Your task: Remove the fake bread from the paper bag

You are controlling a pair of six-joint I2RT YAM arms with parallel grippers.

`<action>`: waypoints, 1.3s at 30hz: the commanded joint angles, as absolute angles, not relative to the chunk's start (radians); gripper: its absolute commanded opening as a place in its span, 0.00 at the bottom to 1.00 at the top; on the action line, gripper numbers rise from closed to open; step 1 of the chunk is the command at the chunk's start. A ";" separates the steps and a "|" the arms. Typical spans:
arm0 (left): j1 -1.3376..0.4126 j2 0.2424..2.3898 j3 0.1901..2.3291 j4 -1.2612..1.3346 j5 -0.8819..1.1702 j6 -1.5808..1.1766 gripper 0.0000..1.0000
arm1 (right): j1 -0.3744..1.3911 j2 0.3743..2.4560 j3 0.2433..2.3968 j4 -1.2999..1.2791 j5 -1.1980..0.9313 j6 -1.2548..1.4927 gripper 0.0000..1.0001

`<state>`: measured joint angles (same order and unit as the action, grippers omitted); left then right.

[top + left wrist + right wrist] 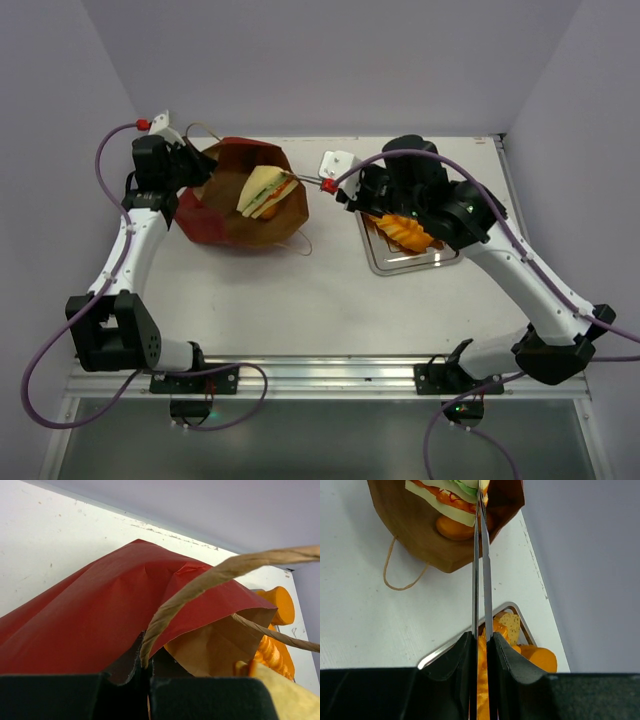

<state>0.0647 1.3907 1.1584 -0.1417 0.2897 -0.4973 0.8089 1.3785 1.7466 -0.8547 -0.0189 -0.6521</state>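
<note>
The red paper bag [225, 222] lies at the back left, its brown inside [420, 535] open toward the right. A pale triangular sandwich [265, 192] with green filling sits in its mouth, and an orange bun [455, 528] lies under it. My left gripper [190, 170] is shut on the bag's loop handle [200, 582] at the rim [90, 625]. My right gripper [355, 200] is shut on thin metal tongs [481, 580]. Their nearly closed tips reach the sandwich [450, 497]. Orange bread pieces [405, 232] lie in the steel tray [385, 265].
The tray's rim [445, 652] lies directly under my right gripper, with bread [540, 657] inside. The bag's other loop handle [303, 243] trails on the white table between bag and tray. Lilac walls close in the back and both sides.
</note>
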 commanded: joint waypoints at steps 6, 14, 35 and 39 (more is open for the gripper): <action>0.074 1.428 1.218 -0.173 0.249 -0.492 0.00 | 0.759 1.290 1.828 -0.867 -0.115 -0.575 0.00; 0.074 1.443 1.241 -0.192 0.245 -0.479 0.00 | 0.675 1.213 1.836 -0.890 -0.092 -0.563 0.00; 0.074 1.404 1.184 -0.156 0.290 -0.460 0.00 | 0.188 1.258 1.612 -0.766 -0.103 -0.558 0.00; 0.074 1.397 1.169 -0.146 0.305 -0.459 0.00 | 0.107 1.298 1.556 -0.692 -0.106 -0.552 0.00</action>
<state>0.0650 1.4269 1.1877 -0.1562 0.2810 -0.4850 0.1513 1.2869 1.5787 -0.8402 -0.0719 -0.5770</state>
